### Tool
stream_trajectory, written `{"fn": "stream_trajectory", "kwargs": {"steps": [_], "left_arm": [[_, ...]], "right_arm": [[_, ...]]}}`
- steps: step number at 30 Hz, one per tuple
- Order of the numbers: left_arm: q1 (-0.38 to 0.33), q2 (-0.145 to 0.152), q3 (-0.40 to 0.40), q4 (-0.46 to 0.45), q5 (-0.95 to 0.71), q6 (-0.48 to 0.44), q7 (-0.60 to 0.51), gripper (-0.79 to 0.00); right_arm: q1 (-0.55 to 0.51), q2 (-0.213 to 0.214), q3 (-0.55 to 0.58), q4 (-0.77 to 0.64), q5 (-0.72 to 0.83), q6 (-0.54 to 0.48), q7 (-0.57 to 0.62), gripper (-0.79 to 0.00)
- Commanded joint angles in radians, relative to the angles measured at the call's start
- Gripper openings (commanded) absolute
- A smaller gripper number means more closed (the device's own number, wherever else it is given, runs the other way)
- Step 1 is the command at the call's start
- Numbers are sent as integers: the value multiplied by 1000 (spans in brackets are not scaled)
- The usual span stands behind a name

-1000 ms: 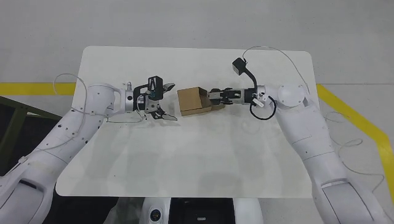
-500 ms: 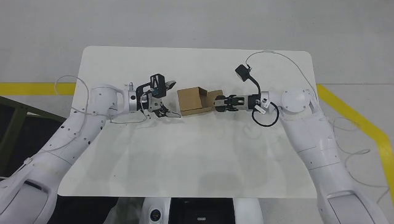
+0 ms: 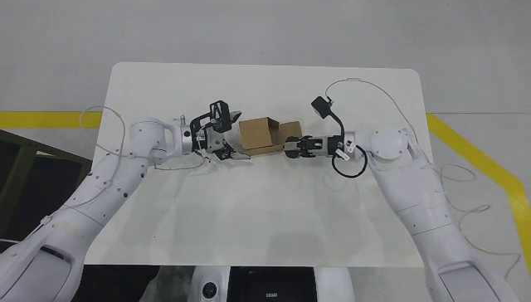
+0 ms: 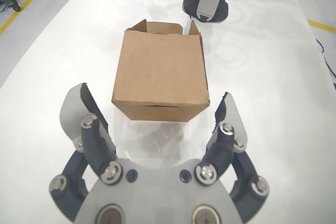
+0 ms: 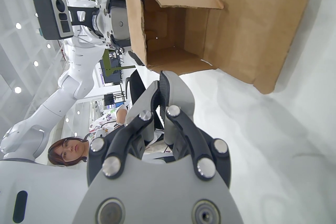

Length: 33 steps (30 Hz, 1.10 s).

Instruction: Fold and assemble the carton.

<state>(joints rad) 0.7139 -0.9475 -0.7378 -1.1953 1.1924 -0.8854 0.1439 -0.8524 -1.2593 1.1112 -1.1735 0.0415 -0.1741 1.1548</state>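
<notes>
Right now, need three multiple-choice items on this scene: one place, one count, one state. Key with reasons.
1. Where is the carton?
A. Lifted off the table
B. Lying on the table between the two grippers
C. At the table's near edge

2. How many cartons are there?
A. One
B. Two
C. Three

3. How is the left gripper?
A. Shut on the carton
B. Shut on nothing
C. Open

Key:
1 B, the top view shows it on its side between the left gripper and the right gripper.
2 A, a single brown carton shows.
3 C, its fingers stand apart on either side of the carton's closed end.
</notes>
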Motion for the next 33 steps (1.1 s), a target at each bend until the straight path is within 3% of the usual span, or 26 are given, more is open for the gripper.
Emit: {"fn": "stream_trajectory", "kwargs": {"steps": [1, 12, 24, 33], "left_arm": [[-2, -4, 0, 2, -6, -5, -7, 0], [3, -15, -6, 5, 58, -28, 24, 0], [3, -22, -21, 28, 107, -70, 65, 0], [12, -12, -54, 23, 188, -89, 114, 0]], "right_arm": [[14, -2, -15, 21, -28, 2, -21, -785], [89, -22, -86, 94, -27, -47, -60, -785], [198, -88, -229, 240, 90, -137, -40, -785], [231, -116, -270, 315, 145, -187, -12, -785]]}}
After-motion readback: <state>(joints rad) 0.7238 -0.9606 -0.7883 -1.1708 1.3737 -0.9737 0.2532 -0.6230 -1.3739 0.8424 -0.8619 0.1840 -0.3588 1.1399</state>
